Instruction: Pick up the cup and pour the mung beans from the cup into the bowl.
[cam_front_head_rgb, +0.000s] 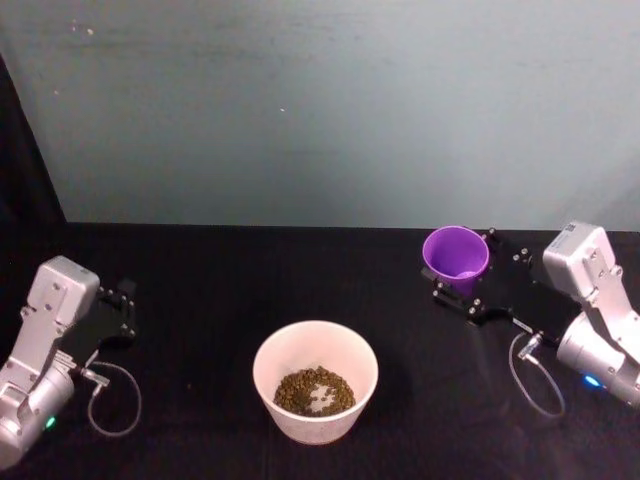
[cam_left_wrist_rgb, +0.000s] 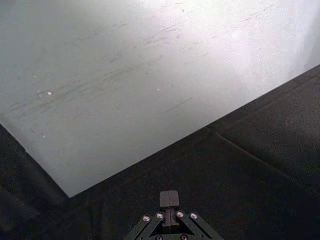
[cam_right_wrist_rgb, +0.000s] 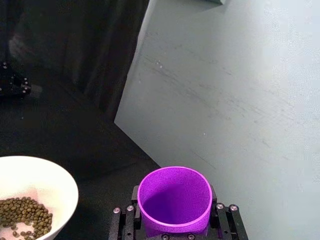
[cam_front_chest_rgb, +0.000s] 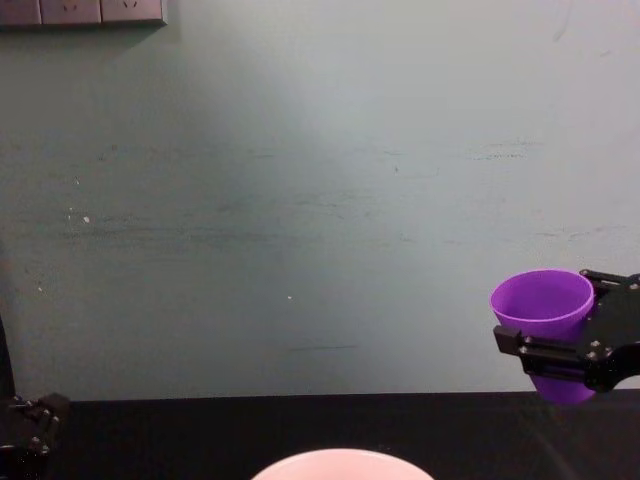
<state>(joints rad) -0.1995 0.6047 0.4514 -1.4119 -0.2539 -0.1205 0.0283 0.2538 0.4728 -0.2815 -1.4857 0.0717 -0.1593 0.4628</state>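
Bowl (cam_front_head_rgb: 300, 418) sitting mid-desk; right gripper (cam_front_head_rgb: 465, 272) clamping upright cup (cam_front_head_rgb: 455, 250) near right edge; left gripper (cam_left_wrist_rgb: 169, 199) closed, idling at left edge.

This looks like a robot test lab, not a home. A table (cam_front_head_rgb: 220, 290) draped in plain black cloth stands against a bare, scuffed pale green wall (cam_front_head_rgb: 320, 110). A dark curtain (cam_front_head_rgb: 18, 150) hangs far left, and wall sockets (cam_front_chest_rgb: 82, 10) sit high up. Cabled metal arms end in the left gripper (cam_front_head_rgb: 124, 298) and the right gripper (cam_front_head_rgb: 460, 268).

The bowl (cam_front_head_rgb: 310, 425) stands mid-table (wall (cam_front_head_rgb: 300, 100) behind), bare cloth (cam_front_head_rgb: 200, 300) either side.
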